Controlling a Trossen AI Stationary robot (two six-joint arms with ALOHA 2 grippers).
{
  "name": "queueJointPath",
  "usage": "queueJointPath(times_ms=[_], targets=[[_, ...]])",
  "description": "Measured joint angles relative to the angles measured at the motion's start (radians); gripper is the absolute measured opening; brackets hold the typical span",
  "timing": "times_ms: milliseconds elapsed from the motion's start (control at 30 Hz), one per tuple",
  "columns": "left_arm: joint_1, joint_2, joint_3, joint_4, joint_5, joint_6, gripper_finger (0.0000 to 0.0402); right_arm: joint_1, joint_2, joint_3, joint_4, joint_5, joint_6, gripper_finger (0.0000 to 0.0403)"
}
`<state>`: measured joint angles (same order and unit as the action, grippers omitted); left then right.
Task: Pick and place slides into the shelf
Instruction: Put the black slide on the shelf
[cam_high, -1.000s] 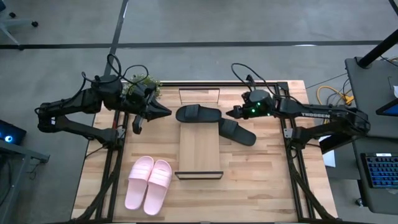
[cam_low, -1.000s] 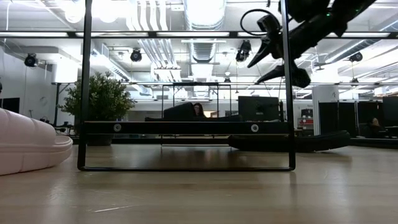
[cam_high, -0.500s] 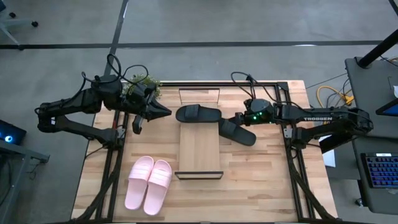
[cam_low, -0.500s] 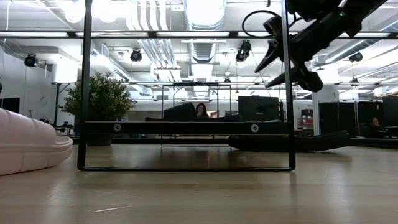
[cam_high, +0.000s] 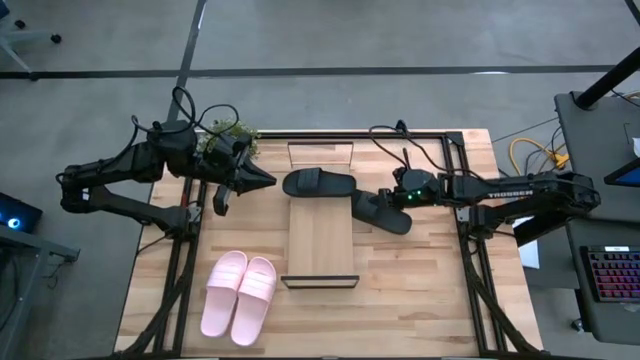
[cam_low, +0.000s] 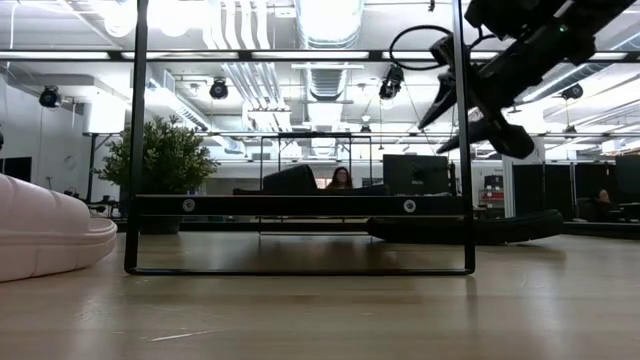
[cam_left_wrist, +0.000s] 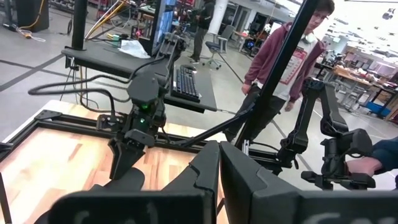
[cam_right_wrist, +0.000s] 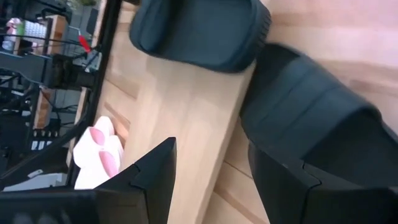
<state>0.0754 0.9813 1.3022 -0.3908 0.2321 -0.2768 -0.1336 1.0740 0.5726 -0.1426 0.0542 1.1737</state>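
Observation:
One black slide (cam_high: 318, 183) lies sole-down across the far end of the light-wood shelf (cam_high: 322, 245). The second black slide (cam_high: 382, 211) rests on the tabletop just right of the shelf, shown large in the right wrist view (cam_right_wrist: 311, 112). The pink pair (cam_high: 240, 295) sits side by side near the table's near-left corner. My right gripper (cam_high: 388, 196) is open and hovers above the far end of the second black slide, well clear of it in the low view (cam_low: 470, 125). My left gripper (cam_high: 264, 180) waits shut, left of the shelf's far end.
A small potted plant (cam_high: 228, 135) stands at the table's far-left corner behind the left arm. Dark metal frame rails (cam_high: 462, 215) run along the table's left and right sides. A person (cam_left_wrist: 283, 68) walks in the room beyond the table's right side.
My right gripper has moved a little toward the table's near edge and downward, closing in over the black slide beside the shelf, and has stayed open. The slides and shelf have not moved.

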Motion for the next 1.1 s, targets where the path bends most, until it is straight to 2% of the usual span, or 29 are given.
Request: queueJointPath(times_ms=[367,967,1100], targets=[[0.0,0.0,0.0,0.0,0.0,0.0,0.0,0.037,0.0,-0.079,0.03,0.011,0.068,0.0189],[0.001,0.0,0.0,0.0,0.0,0.0,0.0,0.037,0.002,-0.146,0.031,0.026,0.119,0.019],[0.001,0.0,0.0,0.0,0.0,0.0,0.0,0.037,0.003,-0.175,0.089,0.026,0.136,0.019]])
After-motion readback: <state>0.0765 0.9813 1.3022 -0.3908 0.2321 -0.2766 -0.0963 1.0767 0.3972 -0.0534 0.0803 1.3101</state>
